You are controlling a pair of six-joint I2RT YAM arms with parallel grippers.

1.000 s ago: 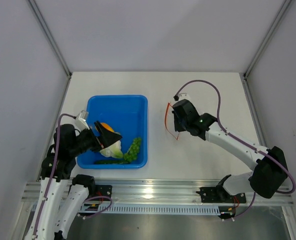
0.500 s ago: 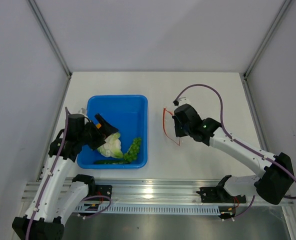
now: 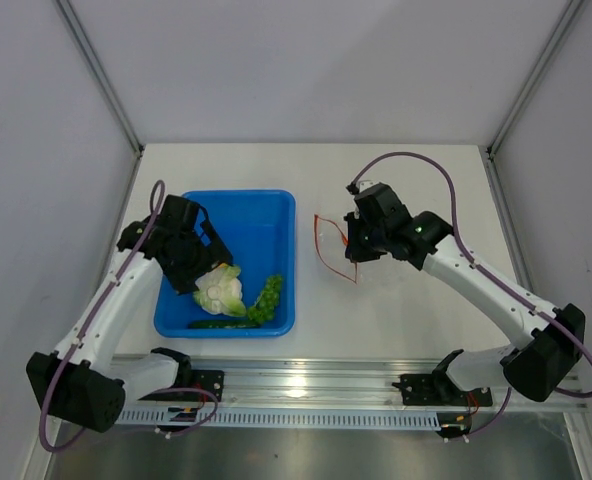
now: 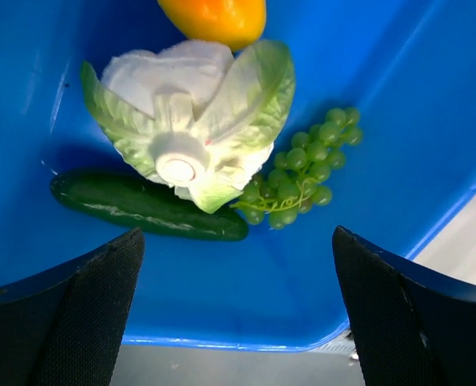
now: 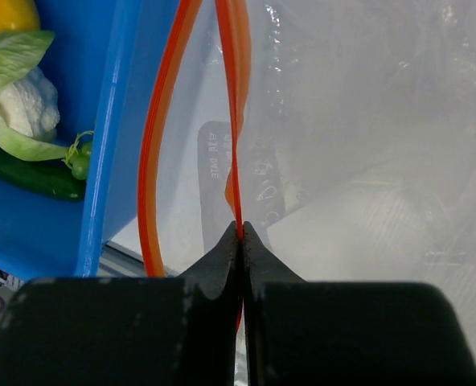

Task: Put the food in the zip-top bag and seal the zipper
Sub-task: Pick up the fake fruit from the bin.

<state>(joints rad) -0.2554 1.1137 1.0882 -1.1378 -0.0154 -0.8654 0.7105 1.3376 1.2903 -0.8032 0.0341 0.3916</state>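
cabbage (image 4: pixel 191 121) looks light, stiff, slick; i'd grip across its leaves, grapes (image 4: pixel 302 173) at four o'clock. left jaws open wide, right jaws clamp the zipper (image 5: pixel 236 80).

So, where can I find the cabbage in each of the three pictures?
Top view: the cabbage lies in the near left part of the blue tray, beside the grapes.
Left wrist view: the cabbage is upper middle, just above the cucumber.
Right wrist view: the cabbage is at the far left edge, partly cut off.
Shared landmark: the blue tray, which holds it in every view.
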